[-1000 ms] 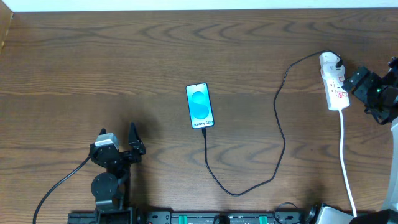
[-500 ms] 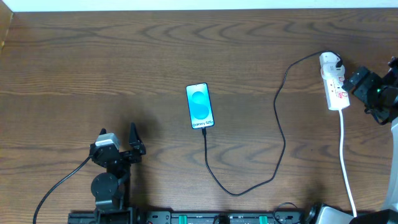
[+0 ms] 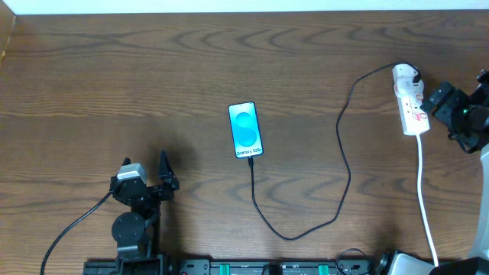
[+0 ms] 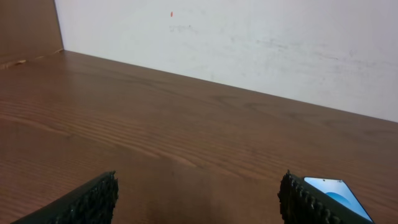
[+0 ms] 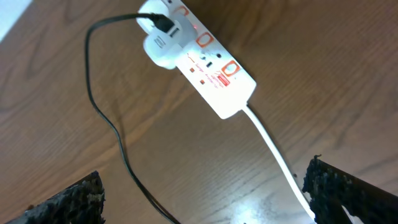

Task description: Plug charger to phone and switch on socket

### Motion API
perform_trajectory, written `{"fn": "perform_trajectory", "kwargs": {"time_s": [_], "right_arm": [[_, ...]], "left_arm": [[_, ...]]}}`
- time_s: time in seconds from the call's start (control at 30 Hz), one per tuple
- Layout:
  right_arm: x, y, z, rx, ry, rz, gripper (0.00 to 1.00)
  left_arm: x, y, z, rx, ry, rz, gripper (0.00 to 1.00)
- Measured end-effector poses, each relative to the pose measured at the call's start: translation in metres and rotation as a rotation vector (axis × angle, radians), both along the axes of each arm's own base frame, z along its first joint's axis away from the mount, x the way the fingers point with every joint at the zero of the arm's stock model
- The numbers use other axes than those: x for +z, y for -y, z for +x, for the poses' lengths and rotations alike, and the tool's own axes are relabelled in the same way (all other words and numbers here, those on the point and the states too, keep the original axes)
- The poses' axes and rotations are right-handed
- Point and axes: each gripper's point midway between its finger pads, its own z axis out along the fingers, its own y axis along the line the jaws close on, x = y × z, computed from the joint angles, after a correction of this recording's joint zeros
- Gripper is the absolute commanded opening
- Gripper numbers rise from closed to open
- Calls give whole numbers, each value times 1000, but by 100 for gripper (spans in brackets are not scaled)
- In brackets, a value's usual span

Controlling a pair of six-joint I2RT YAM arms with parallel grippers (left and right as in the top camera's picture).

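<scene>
The phone (image 3: 245, 130) lies mid-table, its cyan screen lit; its corner shows in the left wrist view (image 4: 339, 191). The thin black charger cable (image 3: 340, 137) runs from the phone's near end in a loop to a white adapter head (image 3: 406, 75) plugged into the white power strip (image 3: 412, 107) at the far right. In the right wrist view the strip (image 5: 211, 68) shows red switches, with the adapter (image 5: 158, 34) and cable (image 5: 112, 130) at its end. My left gripper (image 4: 198, 198) is open and empty at the front left. My right gripper (image 5: 205, 193) is open and empty, just right of the strip.
The strip's thick white cord (image 3: 424, 198) runs toward the front edge at right. A white wall (image 4: 249, 37) borders the far table edge. The left arm's base (image 3: 130, 221) stands at the front left.
</scene>
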Motion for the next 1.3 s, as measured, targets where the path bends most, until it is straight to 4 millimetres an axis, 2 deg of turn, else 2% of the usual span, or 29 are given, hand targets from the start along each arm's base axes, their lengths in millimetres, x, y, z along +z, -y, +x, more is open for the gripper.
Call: {"fn": "perform_trajectory", "kwargs": {"time_s": [0.13,0.27,0.47,0.77,1.0,1.13,1.2,1.3], "right_arm": [[4,3,1,-13,32,-22,99],[12,2,3,-38,173,-57,99],[14,-22,-1,7,426,-117,99],[-35,-67,-40,103,609,-133,99],[-69,-74,-66,98,708,-175,99],[-90,-72,-79,78,699,-192,99],[-86,-68,-83,53,714,-215,99],[-64,-65,-85,36,802,-255,99]], "left_arm": [[0,0,0,0,0,0,82],[0,0,0,-3,-1,0,82],[0,1,0,-5,-1,1,83],[0,2,0,-14,-1,2,82],[0,3,0,-16,-2,2,82],[0,3,0,-16,-1,2,83],[0,3,0,-16,-2,2,83],[0,3,0,-19,-2,1,82]]}}
